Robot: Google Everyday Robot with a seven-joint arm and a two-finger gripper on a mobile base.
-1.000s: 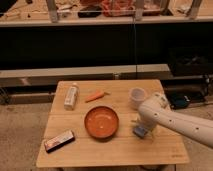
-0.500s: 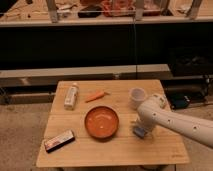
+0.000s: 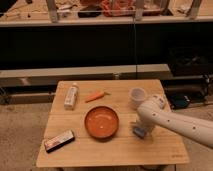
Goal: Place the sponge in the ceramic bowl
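The ceramic bowl (image 3: pixel 101 123), orange-red and shallow, sits in the middle of the wooden table (image 3: pixel 115 152) with nothing in it. Just to its right the small light-blue sponge (image 3: pixel 138 132) lies on the tabletop. My white arm comes in from the right, and my gripper (image 3: pixel 141 127) points down directly over the sponge, partly hiding it. The gripper is open and the sponge rests on the table.
A white cup (image 3: pixel 137 95) stands behind the gripper at the back right. An orange carrot (image 3: pixel 96 96) and a white bottle (image 3: pixel 71 96) lie at the back left. A dark flat box (image 3: pixel 59 140) lies at the front left corner. Shelving runs behind the table.
My arm's wrist end has stayed in place over the sponge. The sponge and bowl have not moved.
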